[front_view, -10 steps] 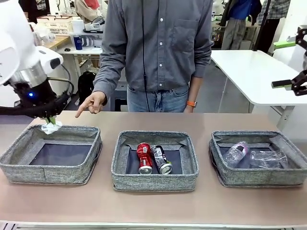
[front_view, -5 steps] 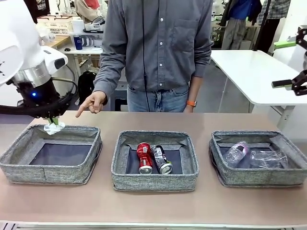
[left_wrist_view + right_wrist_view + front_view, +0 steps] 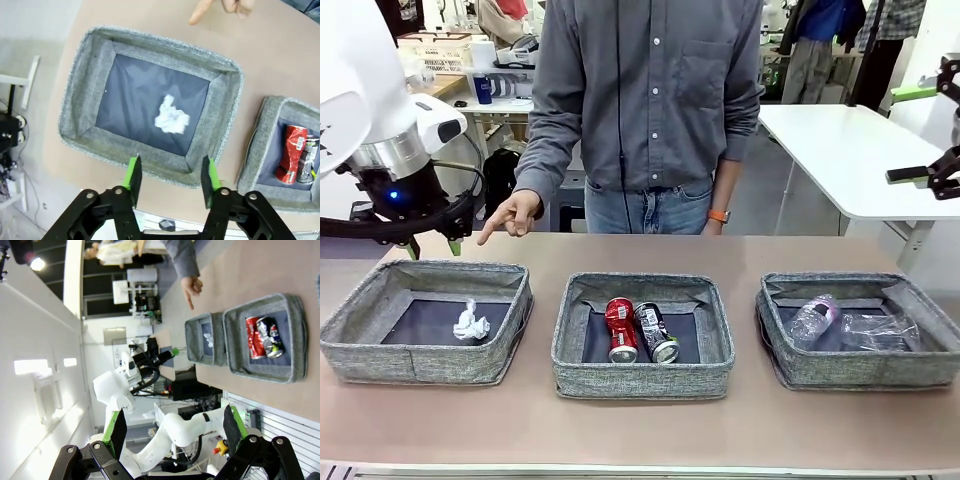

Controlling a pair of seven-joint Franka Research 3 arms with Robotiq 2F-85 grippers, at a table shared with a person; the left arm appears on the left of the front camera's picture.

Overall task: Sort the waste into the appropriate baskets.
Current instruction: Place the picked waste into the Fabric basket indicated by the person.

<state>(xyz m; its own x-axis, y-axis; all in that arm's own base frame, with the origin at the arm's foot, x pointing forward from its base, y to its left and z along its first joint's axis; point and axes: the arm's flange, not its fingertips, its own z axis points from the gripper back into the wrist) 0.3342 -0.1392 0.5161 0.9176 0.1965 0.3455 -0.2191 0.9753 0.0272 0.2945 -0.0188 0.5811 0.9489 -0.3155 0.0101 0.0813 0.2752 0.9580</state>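
Three grey fabric baskets sit in a row across the table, with bare tabletop between them and along the near edge. The left basket (image 3: 425, 322) holds the white paper wad (image 3: 471, 323), a crumpled lump with no clear long axis, lying loose on the dark bottom right of centre and clear of all four walls. The left gripper (image 3: 430, 246) hangs above that basket's far rim, its green-padded fingers spread and holding nothing; in the left wrist view the wad (image 3: 172, 115) lies below and beyond the fingertips, well apart from them.

In the middle basket (image 3: 643, 335) the red can (image 3: 620, 329) and the black-and-silver can (image 3: 657, 332) lie side by side, long axes running near to far. The right basket (image 3: 860, 330) holds two clear bottles (image 3: 850, 324) lying roughly left to right.

The right gripper (image 3: 175, 427) is spread wide and empty. A person's hand (image 3: 510, 216) points downward beyond the left basket's far right corner.
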